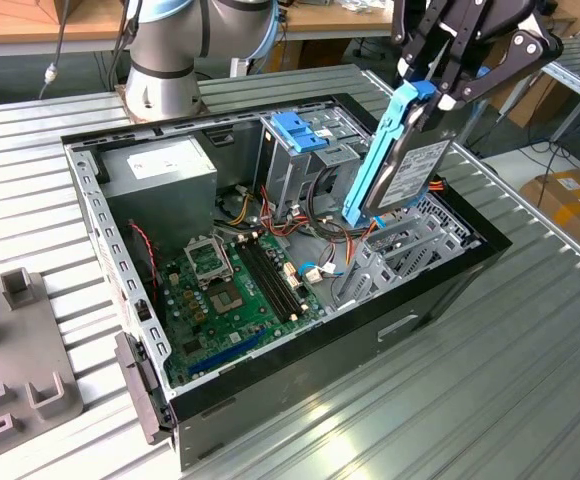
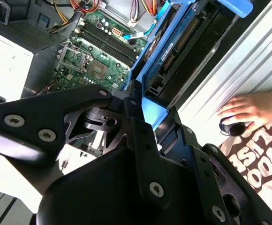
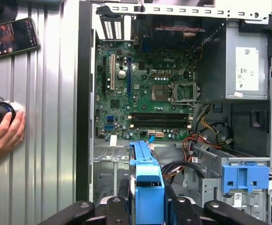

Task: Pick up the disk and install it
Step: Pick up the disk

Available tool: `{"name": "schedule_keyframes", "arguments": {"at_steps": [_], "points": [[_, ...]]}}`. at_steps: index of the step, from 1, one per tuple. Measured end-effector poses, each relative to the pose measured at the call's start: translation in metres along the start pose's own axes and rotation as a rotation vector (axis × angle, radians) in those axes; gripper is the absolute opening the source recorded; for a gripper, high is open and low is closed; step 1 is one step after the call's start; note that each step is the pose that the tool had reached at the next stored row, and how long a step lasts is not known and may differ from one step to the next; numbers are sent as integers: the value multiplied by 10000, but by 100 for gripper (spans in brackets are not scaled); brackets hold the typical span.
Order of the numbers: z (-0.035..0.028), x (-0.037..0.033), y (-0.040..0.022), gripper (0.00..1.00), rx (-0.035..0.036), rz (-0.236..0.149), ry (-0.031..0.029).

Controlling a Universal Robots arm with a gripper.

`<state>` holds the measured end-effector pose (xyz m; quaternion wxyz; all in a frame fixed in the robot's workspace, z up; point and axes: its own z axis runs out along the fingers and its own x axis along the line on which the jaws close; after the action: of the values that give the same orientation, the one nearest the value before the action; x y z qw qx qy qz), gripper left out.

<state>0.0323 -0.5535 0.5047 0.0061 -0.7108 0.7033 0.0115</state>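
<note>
One disk (image 1: pixel 410 170), seemingly clamped, hangs below hand (image 1: pixel 427 95).

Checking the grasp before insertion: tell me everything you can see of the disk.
The disk is a flat rectangular drive, dark grey metal body with a pale label, framed by a bright blue plastic caddy. It hangs steeply tilted over the metal drive cage at the exterior view's right of the open computer case. The gripper is shut on its upper end. Whether its lower end touches the cage is unclear.
</note>
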Motion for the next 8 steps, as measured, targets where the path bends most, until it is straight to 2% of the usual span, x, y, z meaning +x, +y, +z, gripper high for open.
{"name": "schedule_keyframes", "arguments": {"at_steps": [4,8], "points": [[-1,69,-49,37,0,37,1],[22,98,-165,37,0,48,0]]}}
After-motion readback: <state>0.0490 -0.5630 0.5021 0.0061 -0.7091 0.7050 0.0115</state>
